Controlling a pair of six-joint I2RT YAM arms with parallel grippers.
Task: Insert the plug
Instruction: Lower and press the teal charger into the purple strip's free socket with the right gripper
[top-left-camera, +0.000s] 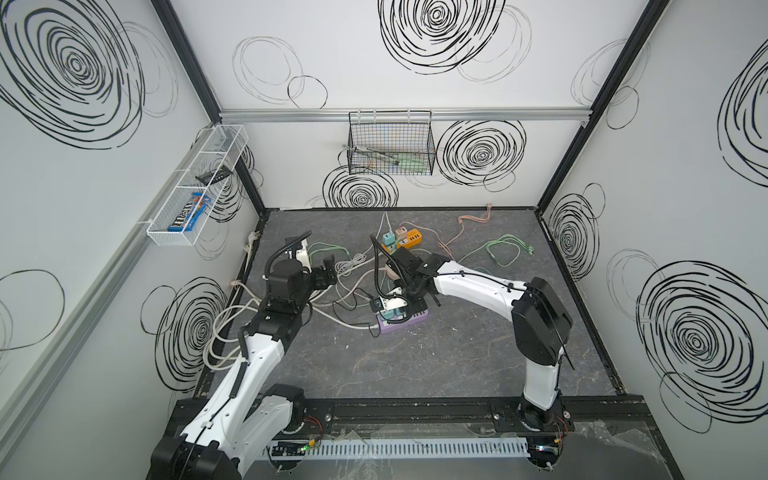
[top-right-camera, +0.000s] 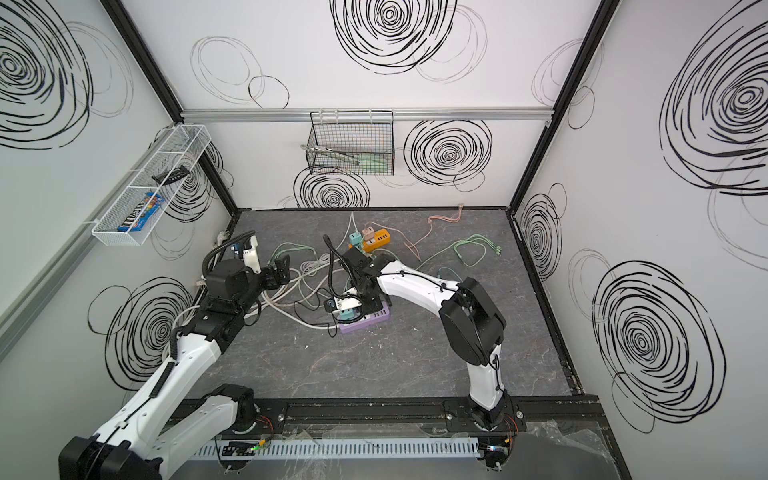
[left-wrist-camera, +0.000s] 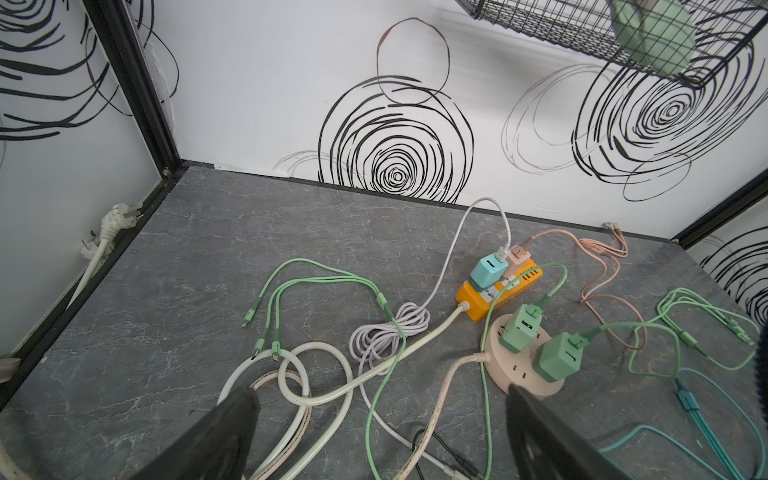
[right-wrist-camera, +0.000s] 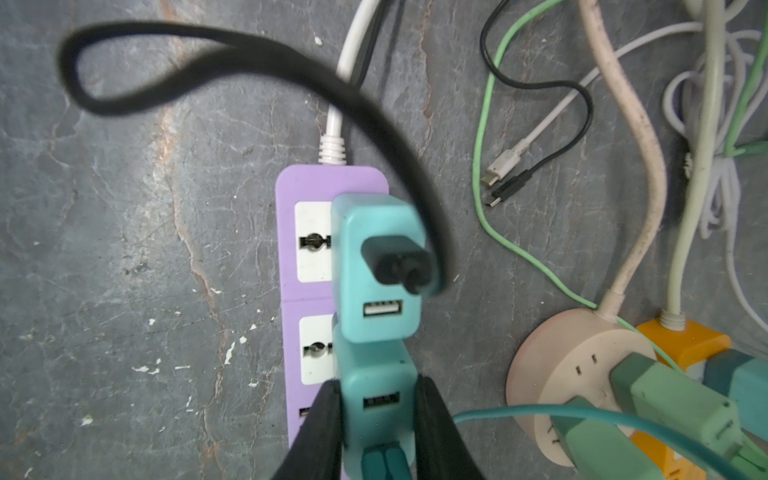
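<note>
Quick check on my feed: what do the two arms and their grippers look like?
Both the left arm and right arm have white shells and bulky black joints. A ribbed black hose loops over each wrist; thin black cables run along the shells. The left gripper and right gripper have flat matte black fingers.

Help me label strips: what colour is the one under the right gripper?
The power strip is purple with white sockets; best in the right wrist view.

Both top views look steeply down over the whole bench (top-left-camera: 436, 365); the close wrist views share the round socket (left-wrist-camera: 516, 371).
</note>
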